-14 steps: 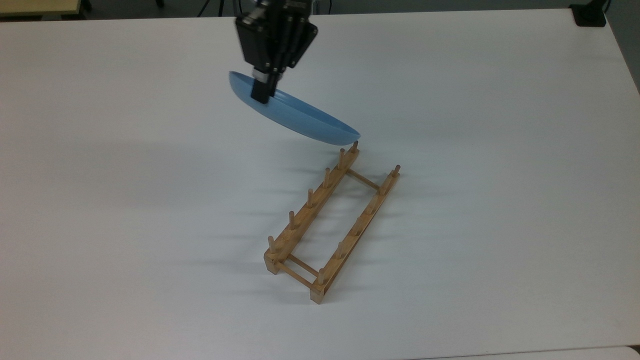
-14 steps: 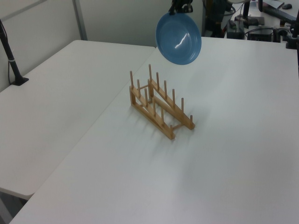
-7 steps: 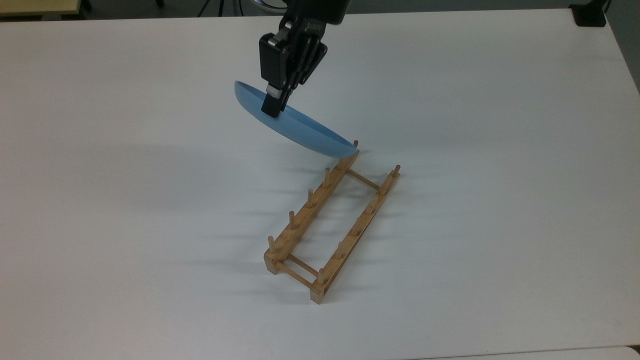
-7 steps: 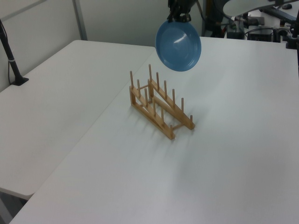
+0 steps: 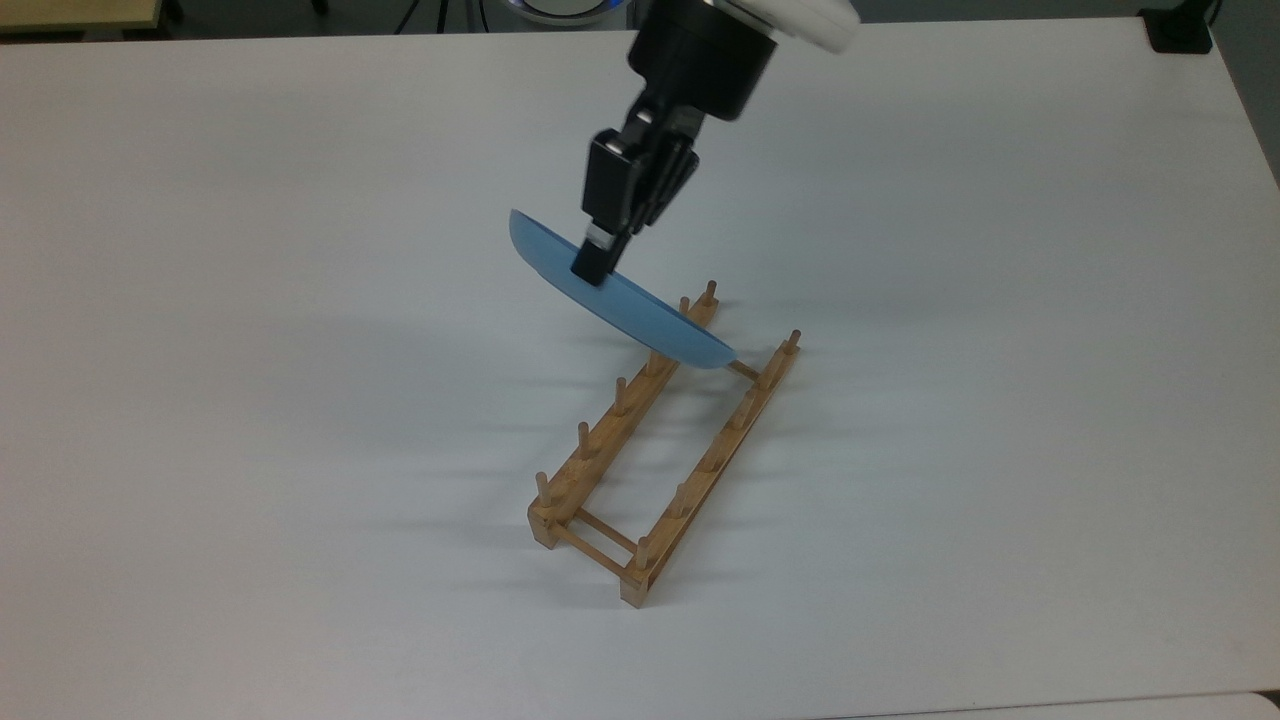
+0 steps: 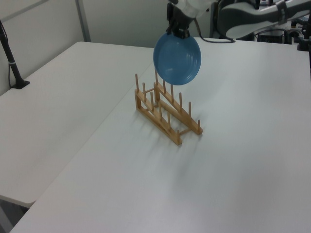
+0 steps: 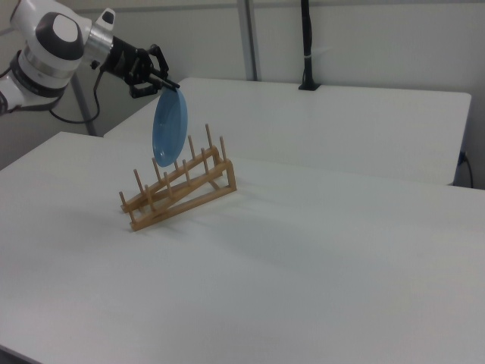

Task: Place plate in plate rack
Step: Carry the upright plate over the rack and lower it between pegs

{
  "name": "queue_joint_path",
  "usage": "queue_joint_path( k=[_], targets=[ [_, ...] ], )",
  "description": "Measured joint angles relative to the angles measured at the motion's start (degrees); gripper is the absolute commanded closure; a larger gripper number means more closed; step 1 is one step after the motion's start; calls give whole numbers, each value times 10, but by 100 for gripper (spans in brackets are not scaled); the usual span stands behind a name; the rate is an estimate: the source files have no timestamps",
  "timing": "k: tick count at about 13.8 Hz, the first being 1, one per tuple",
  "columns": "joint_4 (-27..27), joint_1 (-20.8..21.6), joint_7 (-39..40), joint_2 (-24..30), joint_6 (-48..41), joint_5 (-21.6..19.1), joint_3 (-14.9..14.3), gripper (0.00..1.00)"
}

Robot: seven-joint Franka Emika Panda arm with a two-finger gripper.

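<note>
Top view: the round light-blue plastic plate [image 5: 640, 308] sits in the middle of the frame, a bit above centre. It is held up on its edge and tilted. The black robot hand [image 5: 592, 262] pinches the plate's top rim, so the hand is clenched on the plate.

A second ago the plate was higher up and more to the top view's left, and its low edge only reached the far tip of the rack. Now the plate has come down and across. Its low edge hangs over the far end of the light-brown wooden plate rack [image 5: 640, 455], between the two long rails. In the left view the plate [image 6: 177, 58] floats just above the far pegs of the rack [image 6: 167, 110]. In the right view it [image 7: 169, 126] looks nearly straight up and down, above about the rack's [image 7: 179, 189] middle. I cannot tell if it touches a peg yet. I think the plate is almost ready to slide into a slot, so the job is close to done but not done.

The rack stands on a big white counter [image 5: 1000, 300]. The short wooden pegs are what could get in the way: if the plate edge lands on a peg top and not in a gap, it may tip or push the rack. A black post [image 6: 9, 53] stands at the left view's far left, well apart from everything.
</note>
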State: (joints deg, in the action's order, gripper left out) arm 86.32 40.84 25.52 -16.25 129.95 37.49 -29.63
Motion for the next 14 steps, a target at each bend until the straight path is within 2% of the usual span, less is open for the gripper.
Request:
queue_joint_path(
  k=[7,10,14],
  targets=[
    [2,2,-63,-7,1,71,42,100],
    [17,-3,-97,-7,1,121,55,100],
    [36,-19,-139,-6,1,166,91,100]
  ],
)
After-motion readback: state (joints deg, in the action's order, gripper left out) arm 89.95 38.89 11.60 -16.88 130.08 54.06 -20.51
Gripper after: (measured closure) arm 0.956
